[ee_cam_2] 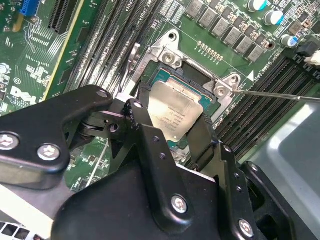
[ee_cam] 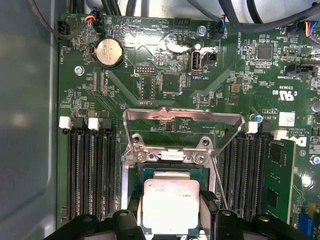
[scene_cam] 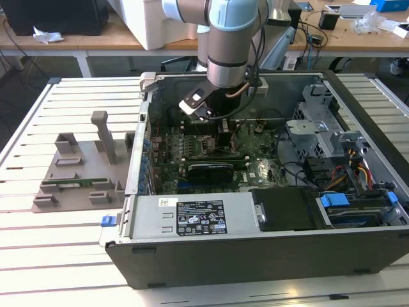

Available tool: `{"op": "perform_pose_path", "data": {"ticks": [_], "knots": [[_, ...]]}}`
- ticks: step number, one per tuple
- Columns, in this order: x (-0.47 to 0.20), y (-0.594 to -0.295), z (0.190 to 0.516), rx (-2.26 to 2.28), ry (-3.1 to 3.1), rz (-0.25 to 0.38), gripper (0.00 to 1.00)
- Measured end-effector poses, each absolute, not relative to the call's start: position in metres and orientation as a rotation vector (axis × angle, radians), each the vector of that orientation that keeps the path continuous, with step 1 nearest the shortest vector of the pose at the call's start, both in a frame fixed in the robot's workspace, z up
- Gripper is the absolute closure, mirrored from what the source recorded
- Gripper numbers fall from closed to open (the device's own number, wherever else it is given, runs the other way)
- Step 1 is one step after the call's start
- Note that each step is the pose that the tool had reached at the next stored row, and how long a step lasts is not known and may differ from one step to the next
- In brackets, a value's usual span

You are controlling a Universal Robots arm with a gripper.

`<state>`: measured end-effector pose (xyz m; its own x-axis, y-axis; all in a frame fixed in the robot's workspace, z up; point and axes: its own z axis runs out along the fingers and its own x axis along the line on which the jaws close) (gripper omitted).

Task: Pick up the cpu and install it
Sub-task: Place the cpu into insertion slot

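My claw (ee_cam_2: 175,125) is down inside the open computer case (scene_cam: 255,256), low over the motherboard (ee_cam: 165,65), and it is clamped on the cpu (ee_cam_2: 177,112): my two black fingers (ee_cam_2: 140,122) press against opposite edges of the silvery chip, its metal top facing up. I hold the cpu directly above the socket (ee_cam: 172,172), between the two banks of memory slots (ee_cam: 90,175). The load plate (ee_cam: 182,116) is swung up and back, and the thin lever (ee_cam_2: 280,95) stands free to one side, so the socket lies open to receive the chip. I judge the pickup done and the installing in hand, at the point of seating. I cannot tell whether the cpu already rests in its bed or hangs just above it. In the first wrist view a strip of the socket's green interior shows past the chip's far edge, so it may sit slightly off centre. As I read it, seating calls for the chip flat and square to the frame, edges parallel and corners matched, with no sideways drag over the contacts and no downward force beyond its own settling.
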<state>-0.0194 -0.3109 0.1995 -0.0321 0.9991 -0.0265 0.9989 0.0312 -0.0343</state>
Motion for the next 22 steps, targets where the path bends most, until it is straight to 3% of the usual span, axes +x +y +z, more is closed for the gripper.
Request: {"op": "perform_pose_path", "data": {"ticks": [8, 9, 22], "knots": [[-0.019, -0.311, 0.197, -2.182, -2.252, 0.066, 0.44], [-0.019, -0.311, 0.197, -2.182, -2.252, 0.067, 0.38], [-0.019, -0.310, 0.215, -2.182, -2.252, 0.067, 0.38]]}}
